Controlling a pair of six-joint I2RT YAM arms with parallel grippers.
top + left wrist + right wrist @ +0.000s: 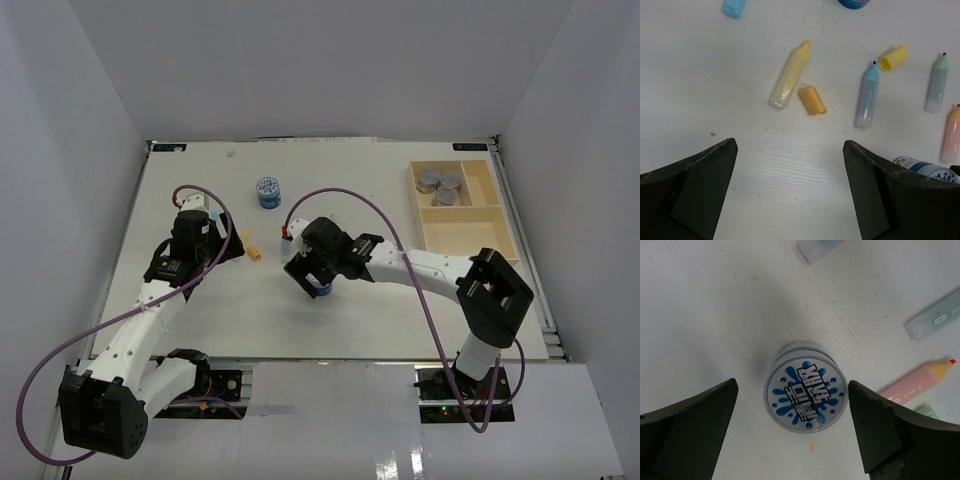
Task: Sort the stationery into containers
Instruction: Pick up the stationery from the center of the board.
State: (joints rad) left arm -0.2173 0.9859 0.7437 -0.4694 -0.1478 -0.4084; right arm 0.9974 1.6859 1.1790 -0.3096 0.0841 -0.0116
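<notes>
**A:** What am I looking at on your end?

**B:** I'm driving from the overhead and wrist views. The table (330, 330) is a white board, faintly grained up close, boxed in by plain white walls on three sides. Both arms reach in from the near edge.

**A:** Where's the right gripper?

**B:** My right gripper (792, 405) hangs over a round roll (806, 394) standing on its flat end, grey rim, blue-and-white splash pattern on top. The fingers are spread wide, one on each side of the roll, apart from it. Nothing is pinched. Just beyond it lie a pink marker (917, 381) with an orange-red tip, a grey-green one (935, 316) and a pale one at the top edge.

**A:** And the left?

**B:** The left gripper (790, 165) is also spread wide over bare table, holding nothing. Ahead of it I see a yellow marker (789, 77) lying uncapped, an orange cap (812, 100) just beside it, a blue marker (867, 96), a yellow cap (894, 56) near the blue one's tip, a green marker (937, 82) and a pink one at the right edge.

**A:** The tray?

**B:** The wooden tray (505, 215) sits at the far right corner of the table. Grey rolls (440, 185) fill one of its far sections; I can't tell what else is inside. Another blue-and-white roll (268, 191) stands alone at mid-table, well apart from the tray.
</notes>
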